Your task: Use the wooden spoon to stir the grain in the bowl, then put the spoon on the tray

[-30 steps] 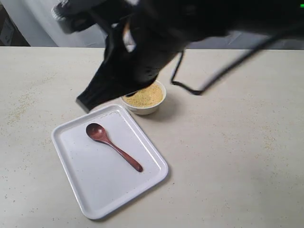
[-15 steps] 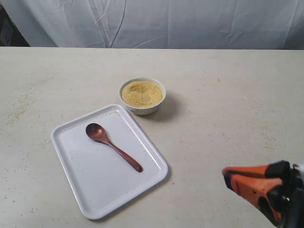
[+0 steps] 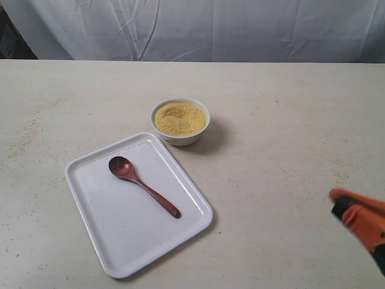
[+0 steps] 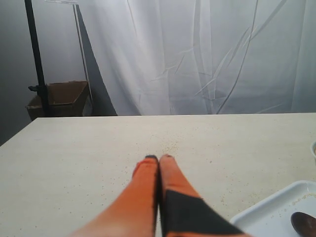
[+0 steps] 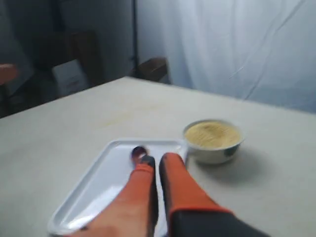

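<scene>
— Where is the wooden spoon (image 3: 144, 188)?

— It lies flat on the tray (image 3: 120, 241), near the middle. Nothing holds it. In the exterior view its round end points to the upper left. Its thin handle slants down to the lower right.

— And the bowl (image 3: 180, 139)?

— It sits right by the tray's far corner, so close that I cannot tell if they touch. The yellow grain (image 3: 180, 118) fills it.

— Which gripper is nearer to the spoon?

— The right gripper (image 5: 157, 159), I think. In the exterior view it peeks in at the lower right edge, well apart from the tray. The handle's end points about that way. Its own camera sees the spoon, tray and bowl ahead of it. The left gripper (image 4: 159, 158) is not in the exterior view at all. Its camera only catches a tray corner and the spoon's round end, off at the edge.

— Are they spread?

— No. Each one is pressed together, with nothing in between.

— So what comes next?

— I cannot tell if the stirring is done. If it is not, the right one would need to spread apart and reach for the handle end.
</scene>
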`<state>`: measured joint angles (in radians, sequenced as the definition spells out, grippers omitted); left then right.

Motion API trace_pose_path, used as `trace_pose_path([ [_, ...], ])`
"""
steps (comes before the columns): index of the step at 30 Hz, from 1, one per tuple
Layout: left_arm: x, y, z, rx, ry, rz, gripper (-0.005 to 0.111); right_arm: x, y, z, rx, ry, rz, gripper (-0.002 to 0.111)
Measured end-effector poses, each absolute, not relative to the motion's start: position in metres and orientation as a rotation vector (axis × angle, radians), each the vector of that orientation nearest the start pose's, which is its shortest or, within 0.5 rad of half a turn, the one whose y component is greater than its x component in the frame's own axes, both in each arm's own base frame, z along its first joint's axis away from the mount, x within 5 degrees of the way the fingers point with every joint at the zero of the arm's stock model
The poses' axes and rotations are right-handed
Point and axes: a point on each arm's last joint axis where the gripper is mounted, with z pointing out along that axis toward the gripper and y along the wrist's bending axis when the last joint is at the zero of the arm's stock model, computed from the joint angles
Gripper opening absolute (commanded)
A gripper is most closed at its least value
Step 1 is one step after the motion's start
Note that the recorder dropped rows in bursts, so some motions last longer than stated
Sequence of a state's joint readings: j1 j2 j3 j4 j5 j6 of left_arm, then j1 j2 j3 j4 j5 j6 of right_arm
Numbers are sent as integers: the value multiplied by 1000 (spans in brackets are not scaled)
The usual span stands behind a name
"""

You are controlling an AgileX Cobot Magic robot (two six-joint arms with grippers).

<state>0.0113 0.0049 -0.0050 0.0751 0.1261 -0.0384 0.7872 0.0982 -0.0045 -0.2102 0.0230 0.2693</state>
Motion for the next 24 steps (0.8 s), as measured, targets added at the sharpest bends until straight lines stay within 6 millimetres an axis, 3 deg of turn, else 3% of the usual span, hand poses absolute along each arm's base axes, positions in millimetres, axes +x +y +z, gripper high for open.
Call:
trace_pose_path([
  [7,57,2,203,13,1609,44,0,55,19,215,-251,1467,264,7],
  [11,57,2,203,13,1609,44,0,56,8,208,-116,1550,116,7],
  [17,57,2,203,13,1609,44,0,56,1,192,-19,1726,60,7],
  [24,57,2,203,13,1609,44,0,56,0,190,-9,1749,59,7],
])
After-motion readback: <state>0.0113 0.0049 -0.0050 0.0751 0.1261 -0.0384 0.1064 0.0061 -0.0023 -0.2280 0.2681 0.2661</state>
